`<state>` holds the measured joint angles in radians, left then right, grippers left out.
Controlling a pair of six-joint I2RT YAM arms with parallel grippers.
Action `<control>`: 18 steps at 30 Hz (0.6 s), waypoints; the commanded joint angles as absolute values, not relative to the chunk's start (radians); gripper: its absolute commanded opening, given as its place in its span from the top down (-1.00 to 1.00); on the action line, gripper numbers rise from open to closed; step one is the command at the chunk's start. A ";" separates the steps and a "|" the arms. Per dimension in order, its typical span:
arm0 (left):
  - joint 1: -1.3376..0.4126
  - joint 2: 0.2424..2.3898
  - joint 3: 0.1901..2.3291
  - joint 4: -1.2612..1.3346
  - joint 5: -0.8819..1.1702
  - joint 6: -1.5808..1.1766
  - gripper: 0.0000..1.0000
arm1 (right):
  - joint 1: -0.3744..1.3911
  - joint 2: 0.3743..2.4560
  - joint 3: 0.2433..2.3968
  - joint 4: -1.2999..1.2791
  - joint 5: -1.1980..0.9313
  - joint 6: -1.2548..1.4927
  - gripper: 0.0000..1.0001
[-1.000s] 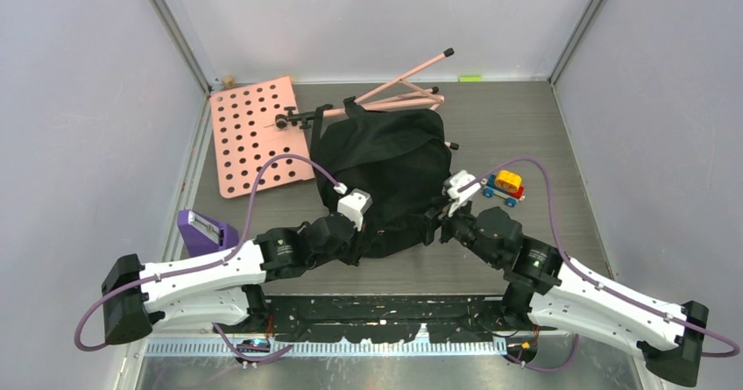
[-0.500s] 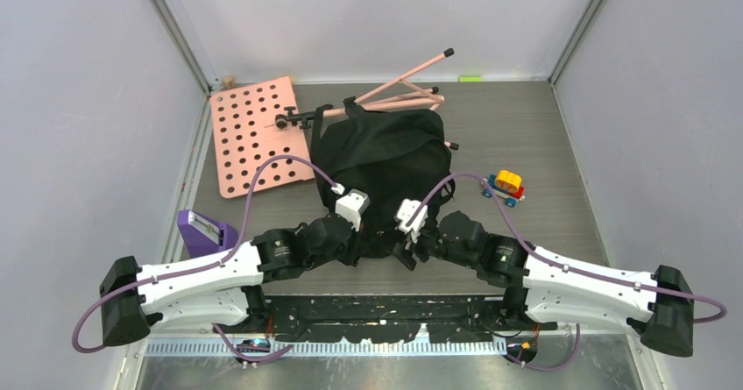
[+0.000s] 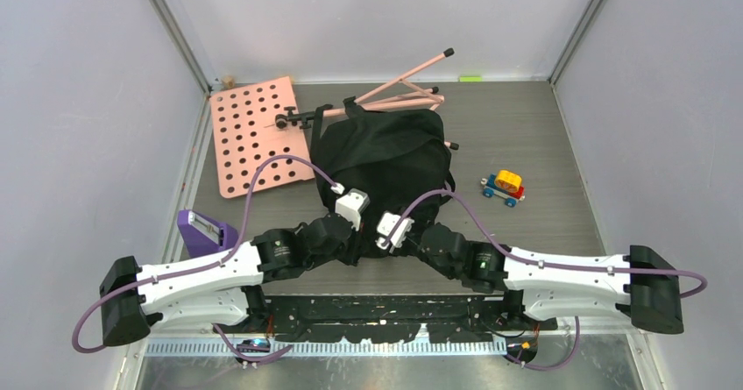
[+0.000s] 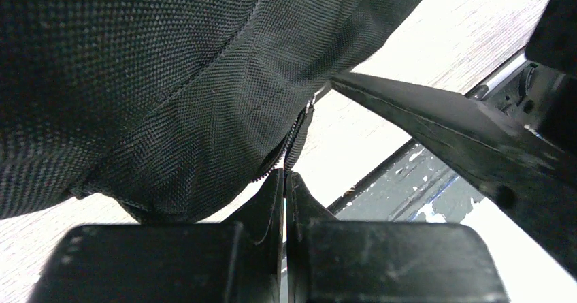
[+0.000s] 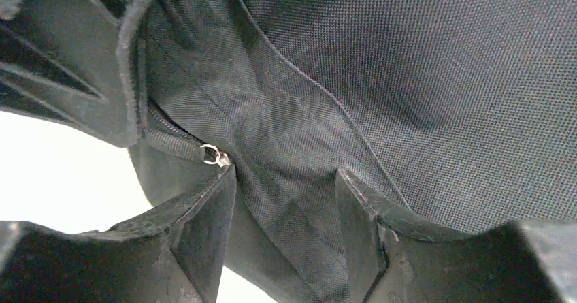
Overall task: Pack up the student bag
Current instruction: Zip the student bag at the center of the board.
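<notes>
Nearest me, my left gripper [image 4: 286,177] is clenched tight at the near hem of the student bag [image 3: 385,153], a large black soft woven-fabric backpack. The black zip pull tab [image 4: 298,139] runs down to its tips, but I cannot tell whether it is actually nipped. My right gripper [image 5: 286,180] is released, jaws apart either side of a fold of fabric, just beside the small silver zip ring [image 5: 214,155].

My worry is that closing here would catch loose cloth rather than the ring. A pull would then drag the whole limp bag across the grey wood-grain table [image 3: 561,136] instead of opening it. The two arms are also very close and could knock together.

The bag lies slumped mid-table, creased, with a strap loop at its far end. The small yellow, red and blue toy car [image 3: 504,187] sits apart to its right, unpacked.
</notes>
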<state>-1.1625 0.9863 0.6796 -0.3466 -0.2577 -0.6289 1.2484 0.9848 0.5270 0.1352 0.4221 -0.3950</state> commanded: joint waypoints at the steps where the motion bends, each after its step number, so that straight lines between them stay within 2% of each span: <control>1: -1.159 0.982 0.670 -0.359 -0.256 -0.641 1.00 | 1.252 1.050 0.559 0.260 0.585 -0.530 -0.17; 5: -1.159 0.986 0.668 -0.359 -0.257 -0.643 1.00 | 1.252 1.077 0.584 0.264 0.576 -0.537 -0.06; 8: -1.159 0.989 0.663 -0.359 -0.259 -0.644 1.00 | 1.251 1.084 0.591 0.288 0.553 -0.513 0.26; 9: -1.158 0.990 0.661 -0.360 -0.263 -0.646 1.00 | 1.252 1.085 0.594 0.290 0.552 -0.496 0.49; 10: -1.158 0.990 0.659 -0.364 -0.272 -0.653 1.00 | 1.253 1.084 0.603 0.291 0.556 -0.486 0.60; 11: -1.159 0.991 0.658 -0.371 -0.280 -0.659 1.00 | 1.253 1.082 0.607 0.292 0.559 -0.464 0.80; 13: -1.159 0.992 0.657 -0.380 -0.294 -0.671 1.00 | 1.253 1.075 0.616 0.296 0.576 -0.437 0.96; 18: -1.156 0.990 0.652 -0.397 -0.330 -0.692 1.00 | 1.253 1.032 0.590 0.338 0.609 -0.403 0.99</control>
<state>-1.1599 0.9890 0.6712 -0.3233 -0.2939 -0.6594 1.2678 1.0908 0.5503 0.2096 0.4969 -0.4351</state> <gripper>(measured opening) 0.012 0.036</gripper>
